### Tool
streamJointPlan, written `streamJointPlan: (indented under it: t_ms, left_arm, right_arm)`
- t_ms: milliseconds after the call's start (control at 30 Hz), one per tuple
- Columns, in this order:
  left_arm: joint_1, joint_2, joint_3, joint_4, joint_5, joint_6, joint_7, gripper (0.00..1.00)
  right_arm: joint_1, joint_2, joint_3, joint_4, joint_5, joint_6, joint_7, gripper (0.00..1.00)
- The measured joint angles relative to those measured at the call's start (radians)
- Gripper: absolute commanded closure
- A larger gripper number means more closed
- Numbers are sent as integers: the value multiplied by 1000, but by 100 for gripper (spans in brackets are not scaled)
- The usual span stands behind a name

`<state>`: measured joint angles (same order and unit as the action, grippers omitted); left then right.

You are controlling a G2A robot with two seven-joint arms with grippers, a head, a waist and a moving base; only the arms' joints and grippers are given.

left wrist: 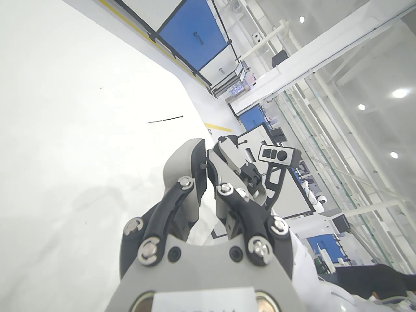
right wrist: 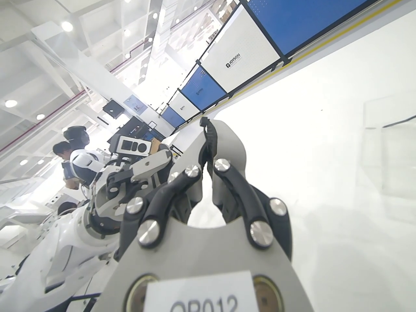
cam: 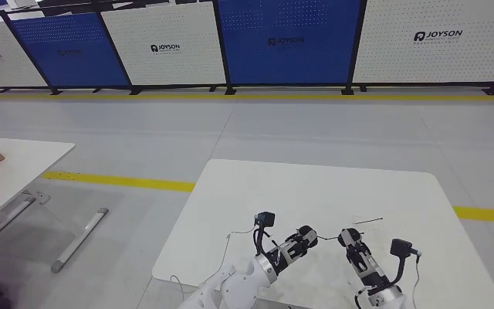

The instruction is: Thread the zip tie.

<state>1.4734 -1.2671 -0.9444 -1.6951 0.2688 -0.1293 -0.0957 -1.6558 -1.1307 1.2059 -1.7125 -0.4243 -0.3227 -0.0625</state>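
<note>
- I see both arms low over the near edge of the white table (cam: 255, 193), side by side.
- The tie (cam: 329, 237) is a thin dark line. It runs across the small gap from one gripper to the other.
- The left gripper (cam: 311, 235) has its fingers shut tight. In its wrist view a tiny dark bit sits between the tips, so I think it pinches one end of the tie.
- The right gripper (cam: 346, 234) is shut too, and it pinches the tie. In its wrist view the black head of the tie sticks out just past the fingertips.
- The two grippers point at each other. They are near but not touching.
- A second tie (cam: 369, 221) lies flat on the table, all by itself. It is past the right gripper, about halfway to the far edge and well away from the right edge.
- Behind the table is grey floor with a yellow line (cam: 116, 181), then a row of blue and white panels (cam: 289, 39).
- Another white table (cam: 31, 158) stands off to the left.
</note>
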Motion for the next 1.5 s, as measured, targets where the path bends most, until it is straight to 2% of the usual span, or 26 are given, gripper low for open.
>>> streamJointPlan:
  t_ms: [167, 433, 800, 1033, 1500]
  left_arm:
    - [0, 0, 0, 1, -1, 1, 1, 100]
    - [-4, -2, 3, 7, -8, 25, 15, 100]
    - [-4, -2, 3, 6, -7, 25, 15, 100]
    - [-4, -2, 3, 6, -7, 25, 15, 100]
    - [-4, -2, 3, 6, -7, 25, 15, 100]
  right_arm:
    - [0, 0, 0, 0, 0, 0, 0, 100]
    - [0, 0, 0, 0, 0, 0, 0, 100]
    - [9, -7, -13, 9, -12, 14, -22, 100]
    - [26, -15, -22, 24, -18, 22, -10, 100]
    - [25, -23, -17, 19, -31, 30, 15, 100]
